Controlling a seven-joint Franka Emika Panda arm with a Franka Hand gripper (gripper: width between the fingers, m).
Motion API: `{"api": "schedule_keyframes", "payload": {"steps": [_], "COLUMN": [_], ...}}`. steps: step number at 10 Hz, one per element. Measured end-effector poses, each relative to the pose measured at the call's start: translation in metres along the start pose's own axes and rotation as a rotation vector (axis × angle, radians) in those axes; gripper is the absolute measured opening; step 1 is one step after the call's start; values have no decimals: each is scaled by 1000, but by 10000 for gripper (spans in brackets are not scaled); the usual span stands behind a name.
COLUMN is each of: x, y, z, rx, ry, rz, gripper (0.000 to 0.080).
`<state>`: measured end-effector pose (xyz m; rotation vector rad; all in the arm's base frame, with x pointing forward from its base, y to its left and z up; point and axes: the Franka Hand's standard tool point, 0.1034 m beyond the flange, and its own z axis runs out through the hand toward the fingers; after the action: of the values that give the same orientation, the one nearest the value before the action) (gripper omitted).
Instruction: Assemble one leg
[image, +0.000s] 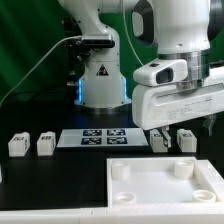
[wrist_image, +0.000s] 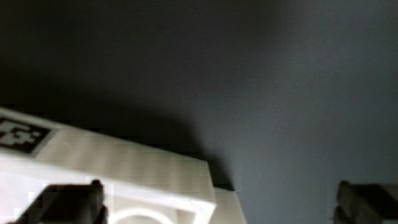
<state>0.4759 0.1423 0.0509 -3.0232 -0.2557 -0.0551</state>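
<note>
In the exterior view two legs (image: 17, 145) (image: 45, 144) stand at the left, and two more legs (image: 160, 141) (image: 186, 140) stand at the right behind the large white tabletop (image: 150, 190). My gripper (image: 182, 128) hangs just in front of the right pair, open and empty. In the wrist view my gripper (wrist_image: 219, 205) shows both dark fingertips (wrist_image: 71, 205) wide apart. One corner of the tabletop (wrist_image: 107, 165), with a marker tag and a round socket, lies by one finger. No leg shows in the wrist view.
The marker board (image: 95, 137) lies flat in front of the robot base (image: 103, 80). The table is black. A cable runs along the exterior view's left. The tabletop's raised rim and corner sockets (image: 119, 172) are near the front.
</note>
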Motion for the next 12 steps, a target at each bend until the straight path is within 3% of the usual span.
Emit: {"api": "schedule_keyframes", "payload": {"steps": [2, 3, 5, 9, 11, 12], "x": [-14, -14, -29, -34, -54, -54], "y": [-24, -29, -27, -26, -37, -40], "z": [7, 8, 9, 11, 15, 22], "rx": [6, 11, 26, 48, 18, 17], "ry": [-104, -106, -262, -621, -847, -881], "rz": [100, 103, 155, 159, 229, 233], "gripper": [649, 649, 649, 649, 649, 649]}}
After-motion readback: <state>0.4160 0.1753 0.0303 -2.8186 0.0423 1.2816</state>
